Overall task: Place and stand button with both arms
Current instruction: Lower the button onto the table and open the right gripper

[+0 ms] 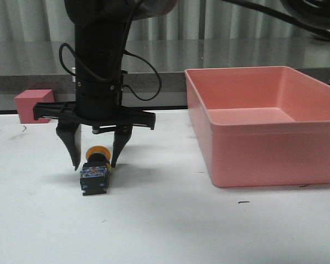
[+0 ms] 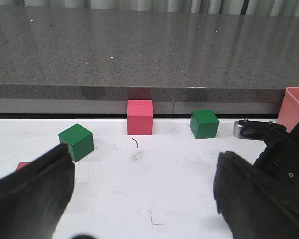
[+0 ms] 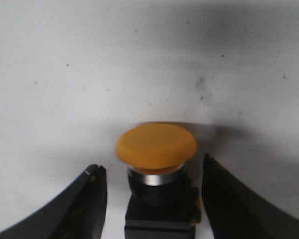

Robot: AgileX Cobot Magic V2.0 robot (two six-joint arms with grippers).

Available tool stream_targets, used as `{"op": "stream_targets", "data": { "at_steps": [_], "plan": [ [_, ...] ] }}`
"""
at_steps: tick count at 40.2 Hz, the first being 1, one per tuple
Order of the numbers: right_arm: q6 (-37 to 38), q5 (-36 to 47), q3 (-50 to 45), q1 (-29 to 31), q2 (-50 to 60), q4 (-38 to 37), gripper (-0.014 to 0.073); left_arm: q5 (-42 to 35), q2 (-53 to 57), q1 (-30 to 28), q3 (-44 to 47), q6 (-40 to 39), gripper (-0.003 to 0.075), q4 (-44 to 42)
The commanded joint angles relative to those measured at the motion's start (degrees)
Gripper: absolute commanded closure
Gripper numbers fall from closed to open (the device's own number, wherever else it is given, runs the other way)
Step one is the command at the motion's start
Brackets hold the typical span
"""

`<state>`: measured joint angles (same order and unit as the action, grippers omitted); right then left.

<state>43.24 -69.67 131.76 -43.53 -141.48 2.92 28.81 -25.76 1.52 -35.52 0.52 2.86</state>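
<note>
button lies on its side on the white table, cap facing away, between the spread right gripper fingers; looks rigid, light, smooth-capped, so pinch the blocky base

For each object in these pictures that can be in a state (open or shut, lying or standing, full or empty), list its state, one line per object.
button: lying on its side on the table, yellow cap pointing away from the front camera
right gripper: open, fingers either side of the button, not gripping
left gripper: open, nothing between its fingers
pink bin: upright, appears empty
</note>
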Motion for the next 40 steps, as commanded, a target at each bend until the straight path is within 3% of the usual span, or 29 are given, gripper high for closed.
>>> {"op": "stream_targets", "data": {
  "at_steps": [1, 12, 32, 40],
  "plan": [
    [0.1, 0.1, 2.1, 0.4, 5.5, 0.2, 0.0138, -4.2, -0.7, 0.4, -1.6, 0.0, 0.0158, 0.5],
    [-5.6, -6.2, 7.6, 0.4, 9.2, 0.1, 0.0138, -4.2, -0.7, 0.4, -1.6, 0.0, 0.0158, 0.5],
    [-28.5, -7.3, 8.4, 1.4, 26.0, 4.3, 0.0138, -4.2, -0.7, 0.4, -1.6, 0.0, 0.0158, 0.5],
    [-35.6, -7.3, 0.1, 5.6, 35.9, 7.5, 0.0138, -4.2, -0.7, 0.4, -1.6, 0.0, 0.0158, 0.5]
  ]
}}
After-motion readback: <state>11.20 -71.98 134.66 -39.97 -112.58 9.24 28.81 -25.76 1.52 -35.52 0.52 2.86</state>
